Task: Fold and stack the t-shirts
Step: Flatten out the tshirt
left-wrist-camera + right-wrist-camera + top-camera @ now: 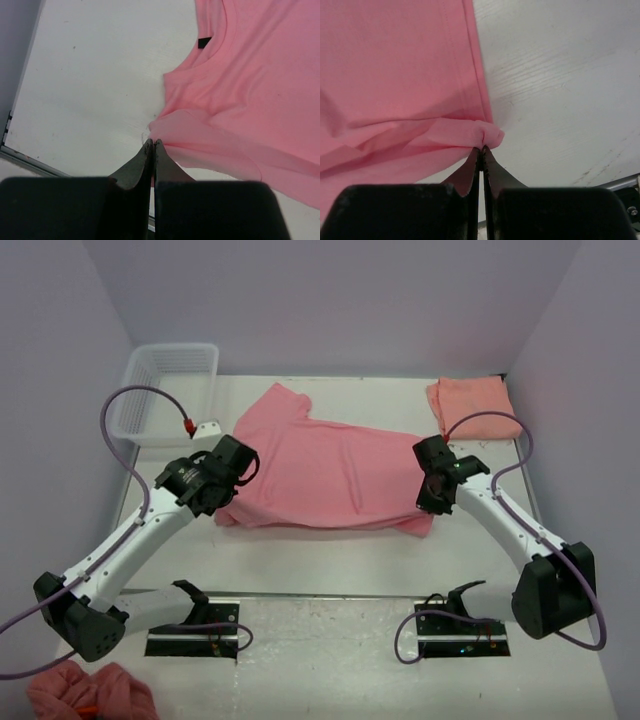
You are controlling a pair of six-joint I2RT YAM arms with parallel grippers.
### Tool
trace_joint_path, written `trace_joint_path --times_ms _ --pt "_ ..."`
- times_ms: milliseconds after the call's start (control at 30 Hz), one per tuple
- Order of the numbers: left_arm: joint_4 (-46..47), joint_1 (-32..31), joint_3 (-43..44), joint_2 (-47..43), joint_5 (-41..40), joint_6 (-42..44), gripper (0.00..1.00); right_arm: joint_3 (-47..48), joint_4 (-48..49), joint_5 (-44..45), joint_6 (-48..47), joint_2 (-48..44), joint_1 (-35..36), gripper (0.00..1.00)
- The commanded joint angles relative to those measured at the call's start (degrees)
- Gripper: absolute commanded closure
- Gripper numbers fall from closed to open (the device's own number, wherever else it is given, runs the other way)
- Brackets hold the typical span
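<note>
The pink shirt (330, 470) lies spread across the middle of the tabletop (330, 560), its near edge doubled over; its collar, with a black tag (202, 43), is at the left end. The left claw (152, 145) is pinched tight on a bunched fold at the near-left edge, just beside the collar; the right claw (481, 149) is likewise clamped on a gathered tuck at the near-right hem corner. The salmon shirt (470, 400) sits folded at the far right corner, well apart; a clear basket (165, 390) stands far left.
</note>
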Motion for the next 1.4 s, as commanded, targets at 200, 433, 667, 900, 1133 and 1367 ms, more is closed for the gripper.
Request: trace_joint_path --times_ms 200,433,667,900,1133,1367 --pt "4.78 0.57 5.99 -0.11 -2.86 6.37 1.0 5.49 0.28 2.83 -3.33 -0.47 -0.1 1.0" --pt "8.54 0.49 8.09 -2.39 0.21 11.64 1.0 10.49 0.19 4.06 -7.37 -3.36 -0.1 1.0" --pt "23.32 0.49 10.46 -13.28 12.24 26.31 1.0 22.16 4.15 2.39 -20.02 -11.8 0.51 1.0" --pt "33.06 0.49 20.82 -19.44 26.56 34.41 1.0 40.98 2.66 -3.74 -28.64 -17.61 2.53 1.0" --pt "31.68 0.75 36.99 -21.56 40.19 35.29 1.0 59.24 -1.74 -17.45 -33.03 -23.15 2.89 1.0" --pt "29.83 1.37 52.39 -15.07 43.55 37.84 1.0 70.09 -3.59 -20.47 -32.69 -20.52 2.97 1.0"
